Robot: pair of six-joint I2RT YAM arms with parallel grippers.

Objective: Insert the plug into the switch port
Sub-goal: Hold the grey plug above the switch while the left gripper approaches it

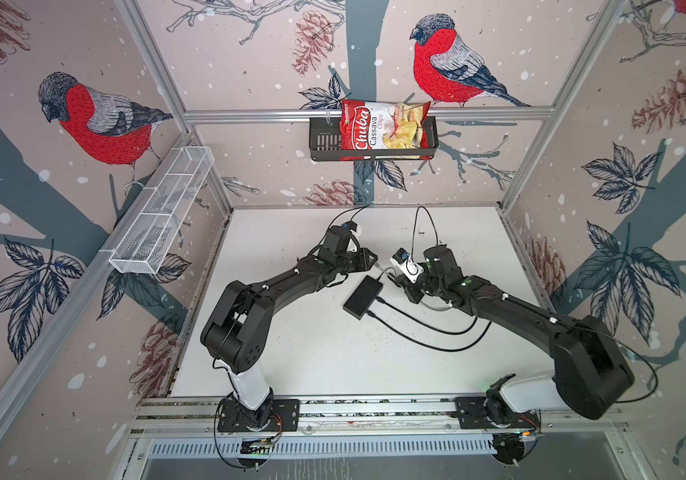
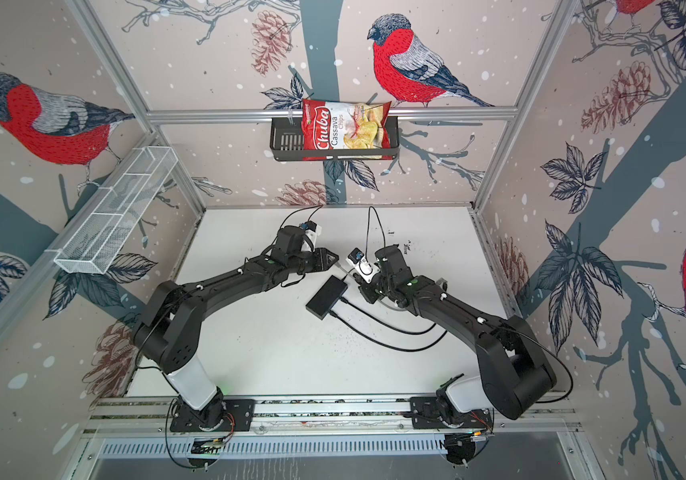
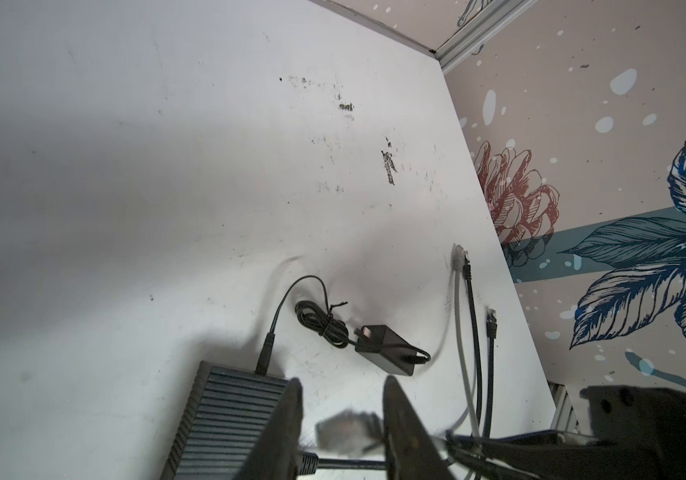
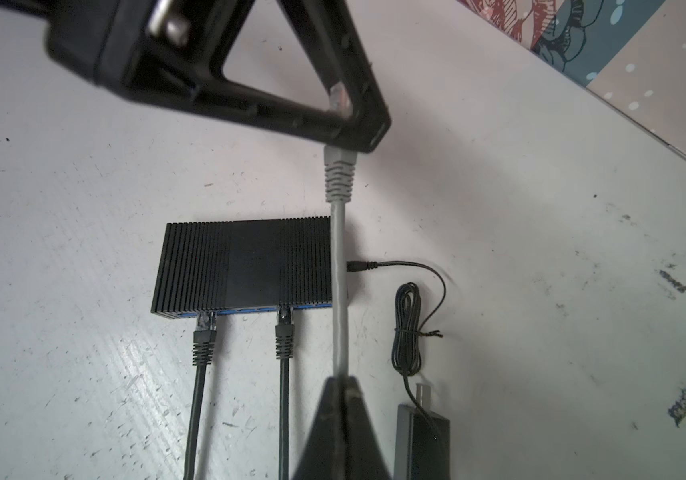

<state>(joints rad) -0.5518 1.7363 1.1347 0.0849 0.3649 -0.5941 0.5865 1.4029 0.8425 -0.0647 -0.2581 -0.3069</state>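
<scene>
The left gripper (image 3: 343,380) is standing with its jaws partly apart around the plug (image 3: 345,428). The plug is showing as a blur between them, with a strip of bench (image 3: 166,208) visible on one side, so they are bracketing it and not clamping it. The right gripper (image 4: 339,384) is pinching the grey cable (image 4: 339,291) with its jaws fully together, some way back from the boot. This is leaving the plug hanging in the air just off one short end of the switch (image 4: 245,266).

This is looking like a handover of the plug to the left jaws. To do it well, they should be closing squarely on the plug's hard body, off the latch tab and the soft boot, while the right jaws are holding the cable taut so the plug cannot swing.

The plug's nose is pointing away from the blue edge, where a free switch port (image 4: 245,310) is sitting between the two black plugs (image 4: 285,322) already seated. It will probably need turning round, then lowering level with that edge. The power adapter (image 4: 422,440) and its coiled lead are lying just beside the cable's path, so the slack should be staying clear of them.
</scene>
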